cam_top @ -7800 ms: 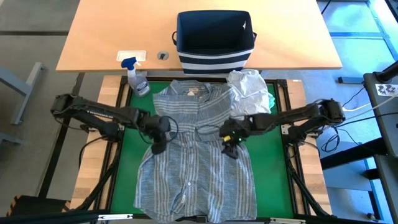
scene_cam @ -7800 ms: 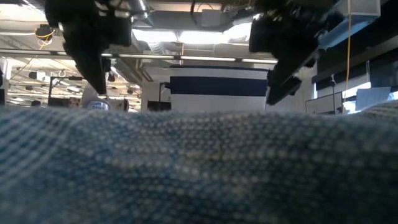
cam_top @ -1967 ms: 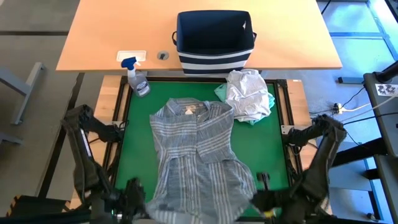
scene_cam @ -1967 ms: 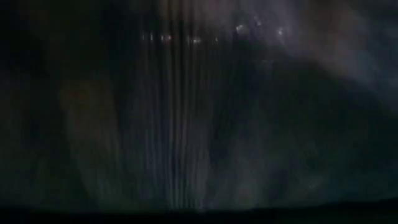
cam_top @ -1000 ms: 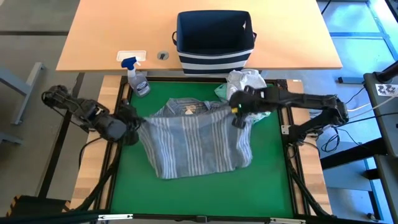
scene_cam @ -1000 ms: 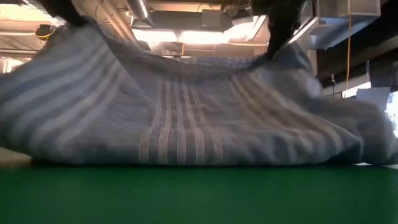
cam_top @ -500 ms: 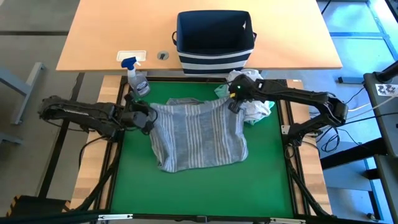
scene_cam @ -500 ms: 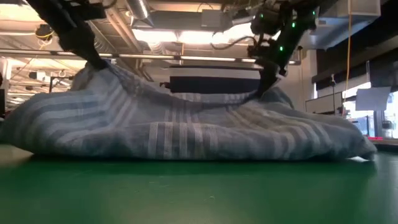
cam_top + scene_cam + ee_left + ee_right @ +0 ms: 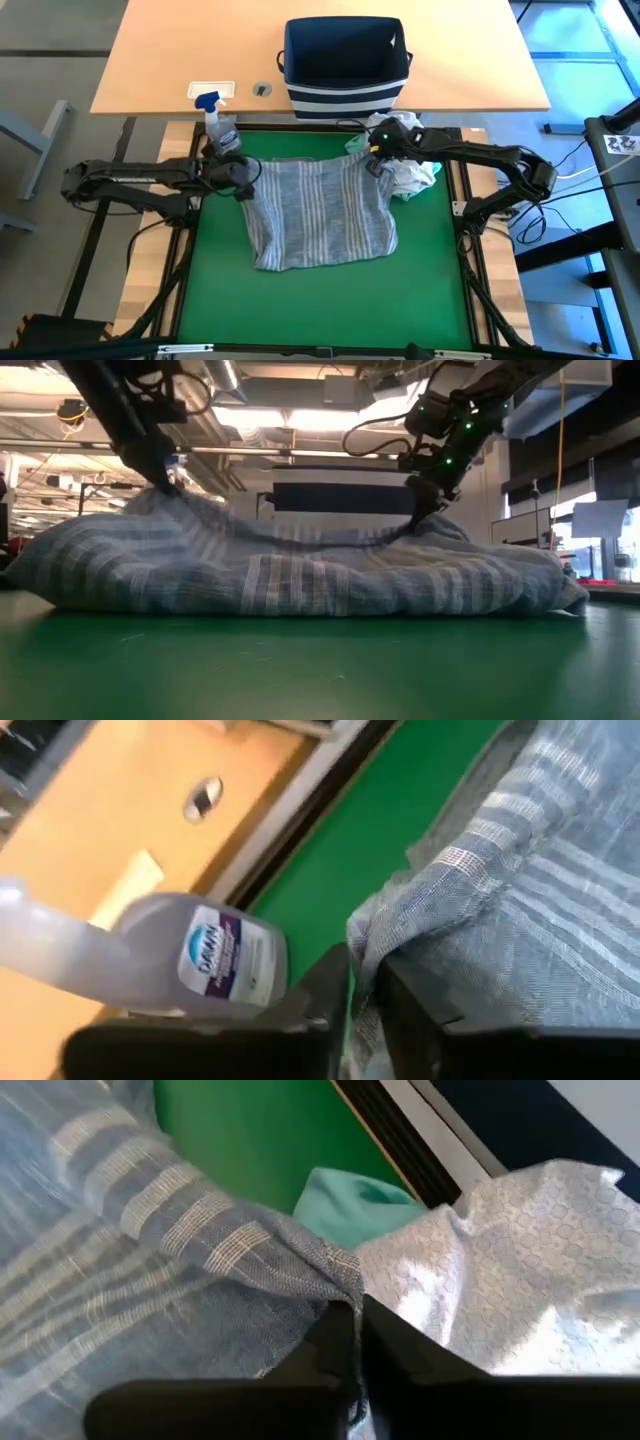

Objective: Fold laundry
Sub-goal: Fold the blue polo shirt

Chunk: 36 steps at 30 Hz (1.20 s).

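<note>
High view: soft, rumpled grey-blue striped shirt [image 9: 318,212] folded double.

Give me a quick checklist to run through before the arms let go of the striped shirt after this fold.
1. Left gripper pinching the striped shirt at its far left corner: ok.
2. Right gripper pinching the far right corner: ok.
3. Folded edge brought down to the green mat: not ok; in the low view both corners are held above the pile.
4. Spray bottle clear of the left gripper: not ok, it sits right beside it.
5. White t-shirt and mint-teal garment clear of the fold: not ok, they lie against the right corner.
6. Layers aligned underneath: cannot tell.
</note>
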Tool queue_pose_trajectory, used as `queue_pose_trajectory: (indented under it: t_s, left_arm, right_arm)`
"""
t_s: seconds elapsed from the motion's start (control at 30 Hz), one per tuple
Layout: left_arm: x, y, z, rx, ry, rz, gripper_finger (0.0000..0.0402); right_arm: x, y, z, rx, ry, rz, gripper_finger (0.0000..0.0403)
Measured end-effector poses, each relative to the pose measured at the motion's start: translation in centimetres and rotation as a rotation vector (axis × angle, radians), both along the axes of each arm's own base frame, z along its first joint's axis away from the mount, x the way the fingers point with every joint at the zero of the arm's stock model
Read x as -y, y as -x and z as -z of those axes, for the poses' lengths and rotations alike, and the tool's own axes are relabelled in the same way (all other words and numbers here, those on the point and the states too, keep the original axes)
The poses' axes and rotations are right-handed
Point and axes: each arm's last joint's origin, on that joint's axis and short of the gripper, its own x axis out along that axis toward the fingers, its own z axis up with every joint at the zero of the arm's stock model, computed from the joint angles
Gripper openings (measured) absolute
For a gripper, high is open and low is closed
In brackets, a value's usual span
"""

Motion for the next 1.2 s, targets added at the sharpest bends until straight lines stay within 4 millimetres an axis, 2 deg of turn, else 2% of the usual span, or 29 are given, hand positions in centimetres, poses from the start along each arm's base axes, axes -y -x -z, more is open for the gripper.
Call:
queue_pose_trajectory:
  t_s: [0.2, 0.3, 0.43, 0.5, 0.6, 0.7, 0.8, 1.0, 1.2]
  left_arm:
    - [-0.9, -0.1, 0.5, 0.006, 0.153, 0.001, 0.0121]
    - [-1.3, 0.1, -0.6, 0.042, 0.24, -0.019, 0.0151]
    - [-1.7, -0.2, -3.7, 0.198, 0.371, -0.033, 0.0176]
    - [-1.5, -0.7, -4.9, 0.295, 0.461, 0.027, 0.0182]
    - [-0.8, -1.3, -5.2, 0.376, 0.637, 0.114, 0.0184]
    - [0.4, -1.4, -4.1, 0.386, 0.797, 0.077, 0.0182]
    - [2.1, -1.4, -2.2, 0.354, 0.92, -0.012, 0.0176]
    - [5.6, -1.0, 1.9, 0.305, 1.045, -0.139, 0.0164]
    - [7.8, -1.1, 4.6, 0.384, 1.118, -0.156, 0.0153]
  right_arm:
    - [0.3, -0.4, 0.5, -0.001, 0.004, 0.025, 0.0108]
    - [0.3, -0.2, 0.2, -0.04, 0.032, 0.044, 0.0157]
    - [0.4, -0.2, -2.8, -0.059, 0.063, 0.034, 0.0204]
    - [0.2, -0.2, -4.4, -0.037, 0.036, -0.004, 0.0218]
    - [-0.3, -0.1, -6.1, 0.034, -0.066, -0.056, 0.0229]
    - [-1.0, 0.0, -6.8, 0.12, -0.186, -0.072, 0.0232]
    - [-2.3, -0.3, -6.8, 0.132, -0.269, -0.079, 0.0232]
    - [-7.4, -2.4, -6.0, 0.086, -0.324, -0.112, 0.0232]
    - [-11.9, -3.7, -5.0, 0.043, -0.306, -0.075, 0.0232]
